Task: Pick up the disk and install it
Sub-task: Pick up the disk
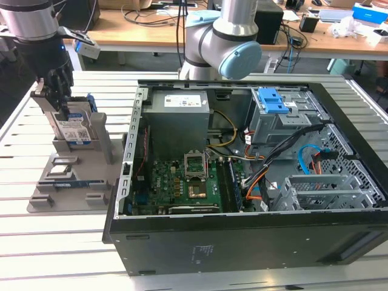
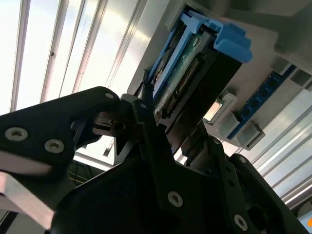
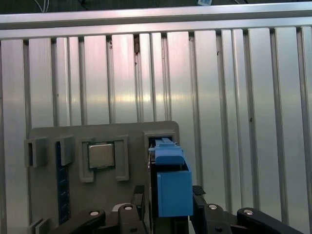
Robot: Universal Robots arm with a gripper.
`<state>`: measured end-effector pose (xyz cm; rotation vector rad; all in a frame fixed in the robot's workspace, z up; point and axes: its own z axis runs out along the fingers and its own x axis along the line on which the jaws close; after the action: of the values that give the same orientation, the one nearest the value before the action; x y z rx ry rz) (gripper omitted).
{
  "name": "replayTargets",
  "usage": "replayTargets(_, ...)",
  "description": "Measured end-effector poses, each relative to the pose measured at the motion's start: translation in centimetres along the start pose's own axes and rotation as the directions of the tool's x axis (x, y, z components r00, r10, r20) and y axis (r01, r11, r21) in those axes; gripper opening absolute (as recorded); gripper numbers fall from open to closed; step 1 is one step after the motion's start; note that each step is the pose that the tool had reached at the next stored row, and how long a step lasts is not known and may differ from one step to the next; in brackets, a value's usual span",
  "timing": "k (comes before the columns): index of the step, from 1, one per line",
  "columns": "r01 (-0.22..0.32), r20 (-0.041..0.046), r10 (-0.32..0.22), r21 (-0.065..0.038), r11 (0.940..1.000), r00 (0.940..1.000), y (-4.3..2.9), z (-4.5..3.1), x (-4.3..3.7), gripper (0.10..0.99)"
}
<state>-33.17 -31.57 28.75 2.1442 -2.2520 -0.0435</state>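
The disk, silver with a white-and-blue label and a blue frame, stands upright in a slot of a grey holder at the exterior view's left. My gripper comes down over its top, one black finger on each flat side, still open around the disk. In the second wrist view the disk's blue-framed end sticks out between the fingers of the gripper. The first wrist view shows the blue end of the disk between the open fingers, still in the holder's slot.
An open computer case lies to the holder's right, with a motherboard, a grey power supply box and a drive bay with a blue latch. The arm's base stands behind it. A chip rests in the holder.
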Motion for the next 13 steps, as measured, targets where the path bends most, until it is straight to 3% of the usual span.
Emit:
replayTargets(6, 0.0, -0.0001, 0.0, 0.0, 1.0, 1.0, -0.02, 0.08, 0.0, 0.482)
replayTargets(8, 0.0, -0.0001, 0.0, 0.0, 1.0, 1.0, -0.02, 0.08, 0.0, 0.463)
replayTargets(9, 0.0, -0.0002, 0.0, 0.0, 1.0, 1.0, -0.02, 0.08, 0.0, 0.361)
replayTargets(13, 0.0, -0.0001, 0.0, 0.0, 1.0, 1.0, -0.03, 0.09, 0.0, 0.361)
